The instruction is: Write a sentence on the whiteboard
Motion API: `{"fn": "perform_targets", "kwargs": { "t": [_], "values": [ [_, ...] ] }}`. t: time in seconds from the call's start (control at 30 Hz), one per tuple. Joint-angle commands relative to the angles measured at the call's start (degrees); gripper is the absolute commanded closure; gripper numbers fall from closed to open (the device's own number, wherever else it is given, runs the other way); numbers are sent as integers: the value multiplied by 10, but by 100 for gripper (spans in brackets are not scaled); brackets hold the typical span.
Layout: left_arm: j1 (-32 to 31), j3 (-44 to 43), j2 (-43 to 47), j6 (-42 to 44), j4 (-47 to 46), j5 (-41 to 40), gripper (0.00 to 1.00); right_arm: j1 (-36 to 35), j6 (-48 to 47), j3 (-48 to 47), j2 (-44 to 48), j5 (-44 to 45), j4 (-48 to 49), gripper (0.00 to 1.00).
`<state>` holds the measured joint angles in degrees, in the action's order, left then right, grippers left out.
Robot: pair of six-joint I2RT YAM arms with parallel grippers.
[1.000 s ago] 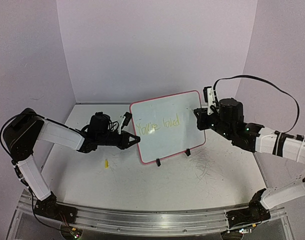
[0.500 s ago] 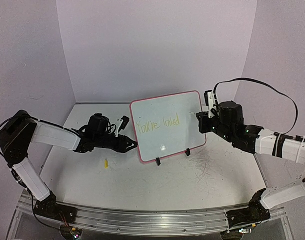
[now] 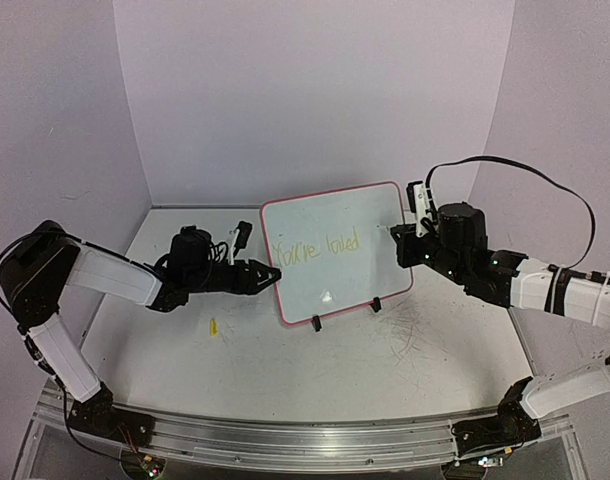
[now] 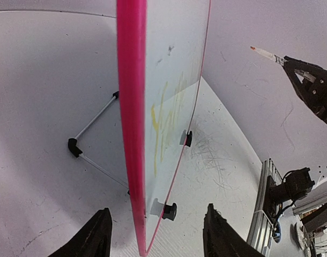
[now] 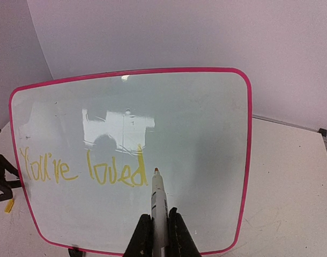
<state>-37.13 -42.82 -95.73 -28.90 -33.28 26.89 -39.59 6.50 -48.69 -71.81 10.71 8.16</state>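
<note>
So the bench (image 3: 335,380) is white and scuffed with grey scratches, and the whiteboard (image 3: 335,255) stands about mid-bench on its wire stand, leaning back a bit.

The left pincer (image 3: 268,272) is at the board's left edge with its jaws spread either side of the pink rim, not gripping anything. The right pincer (image 5: 159,231) is clamped tight on a marker (image 5: 157,195), with the tip just off the surface, right of the last word.

If more is being written, I'd close the left pincer on that rim first. That stand looks flimsy and the board will rock back under pressure. Light strokes, same baseline.

The sentence (image 5: 83,168) reads "You're loved" in pale yellow. I can't make out any brand. There's a tiny yellow bit (image 3: 213,327) on the bench, maybe the cap.
</note>
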Motion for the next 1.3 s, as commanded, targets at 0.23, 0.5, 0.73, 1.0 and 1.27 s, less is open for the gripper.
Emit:
{"fn": "perform_targets", "kwargs": {
  "t": [0.23,0.5,0.73,1.0,1.27],
  "values": [
    [7,46,-66,-53,-214,25,55,1,0,2,-1,-16,35,100],
    [7,50,-104,-63,-267,44,59,1,0,3,17,-6,34,100],
    [15,61,-101,-42,-267,48,84,1,0,4,23,-9,33,100],
    [36,71,-106,-20,-266,79,100,1,-3,2,25,-11,29,100],
    [37,75,-101,-14,-243,88,100,1,-10,-14,12,-20,3,100]
  ]
}}
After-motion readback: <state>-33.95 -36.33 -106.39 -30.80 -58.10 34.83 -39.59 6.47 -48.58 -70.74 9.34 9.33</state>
